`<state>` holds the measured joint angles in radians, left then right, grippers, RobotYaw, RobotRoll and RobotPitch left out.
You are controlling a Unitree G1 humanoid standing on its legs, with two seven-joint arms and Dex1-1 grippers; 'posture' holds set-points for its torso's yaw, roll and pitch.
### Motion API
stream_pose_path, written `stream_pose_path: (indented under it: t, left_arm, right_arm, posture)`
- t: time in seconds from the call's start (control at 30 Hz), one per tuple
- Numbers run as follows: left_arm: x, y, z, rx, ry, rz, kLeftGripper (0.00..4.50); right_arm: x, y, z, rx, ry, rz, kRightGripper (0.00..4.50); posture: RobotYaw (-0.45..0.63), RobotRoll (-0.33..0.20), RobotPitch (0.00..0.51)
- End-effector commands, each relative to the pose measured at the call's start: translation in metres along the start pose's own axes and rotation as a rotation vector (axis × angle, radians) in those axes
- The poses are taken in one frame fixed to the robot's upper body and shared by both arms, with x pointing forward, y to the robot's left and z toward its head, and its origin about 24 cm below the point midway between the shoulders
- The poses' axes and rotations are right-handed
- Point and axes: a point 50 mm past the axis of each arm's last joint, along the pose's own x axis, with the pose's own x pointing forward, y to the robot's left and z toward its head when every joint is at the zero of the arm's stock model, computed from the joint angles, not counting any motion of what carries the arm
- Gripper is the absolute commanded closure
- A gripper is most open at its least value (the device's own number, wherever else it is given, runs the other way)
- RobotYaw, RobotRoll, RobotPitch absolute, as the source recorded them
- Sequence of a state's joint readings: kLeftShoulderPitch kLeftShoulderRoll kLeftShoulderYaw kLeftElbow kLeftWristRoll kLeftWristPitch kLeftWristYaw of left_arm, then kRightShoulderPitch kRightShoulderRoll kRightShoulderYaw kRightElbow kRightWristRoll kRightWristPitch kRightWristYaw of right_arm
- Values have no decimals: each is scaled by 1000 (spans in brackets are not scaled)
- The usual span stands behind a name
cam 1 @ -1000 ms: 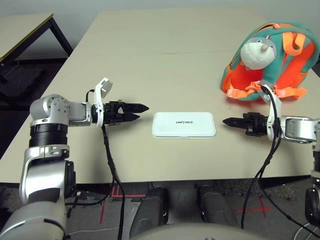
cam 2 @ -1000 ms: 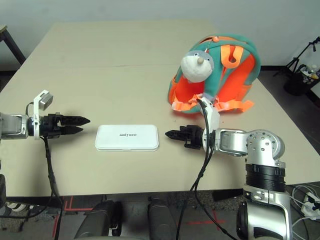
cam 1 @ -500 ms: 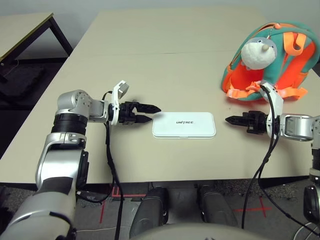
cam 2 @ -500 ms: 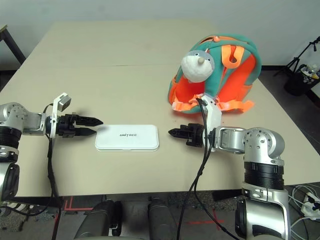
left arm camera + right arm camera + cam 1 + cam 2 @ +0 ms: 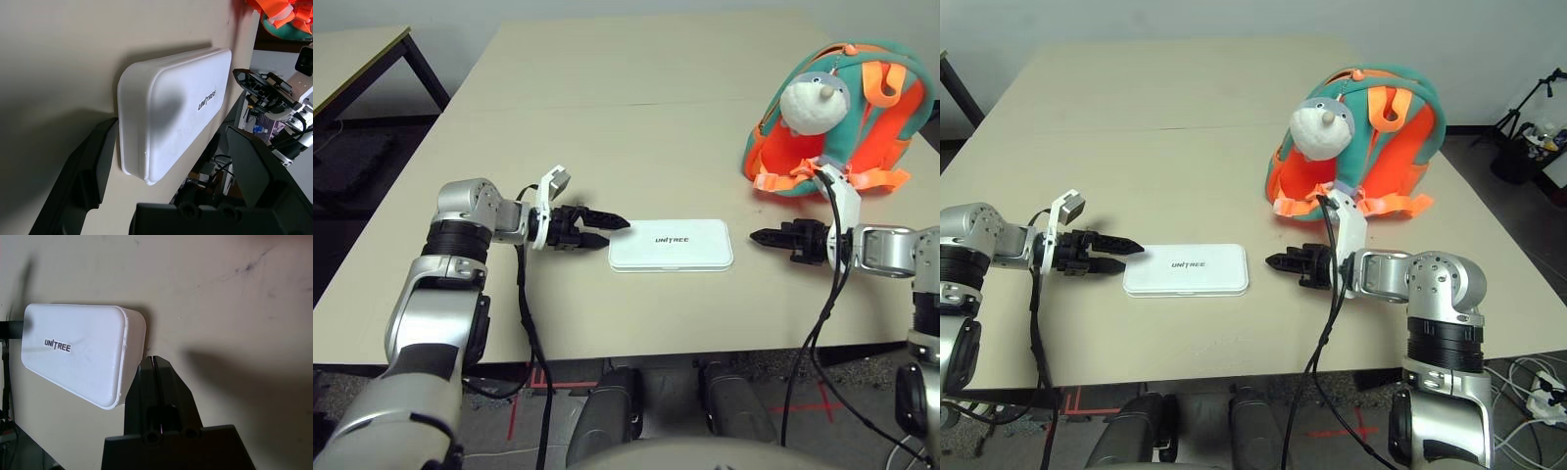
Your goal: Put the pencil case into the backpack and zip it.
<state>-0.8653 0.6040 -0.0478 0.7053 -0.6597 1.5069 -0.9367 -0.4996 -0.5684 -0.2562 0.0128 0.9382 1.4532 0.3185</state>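
Now that the open left claw (image 5: 612, 229) has been moved up to the case's (image 5: 672, 244) left end, a grab looks close; the right claw (image 5: 756, 236) is kept shut, and the backpack (image 5: 842, 117) waits far right.

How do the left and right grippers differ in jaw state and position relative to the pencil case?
The left gripper has its jaws open at the pencil case's left end; the right gripper is shut. The left one's tips reach the case's edge, while the right one stops short of the opposite end. Both point inward at the case, low over the table.
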Motion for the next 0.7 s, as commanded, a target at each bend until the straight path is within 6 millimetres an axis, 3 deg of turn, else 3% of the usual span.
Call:
stream_pose_path:
  t: [0.03, 0.7]
  left_arm:
    - [1, 4, -5, -19, 23, 19, 0]
    - [1, 12, -9, -42, 14, 33, 0]
  right_arm:
    - [3, 1, 0, -19, 13, -7, 4490]
    - [16, 3, -10, -63, 66, 5, 4490]
  posture:
    - [-141, 0, 115]
    - [-132, 0, 105]
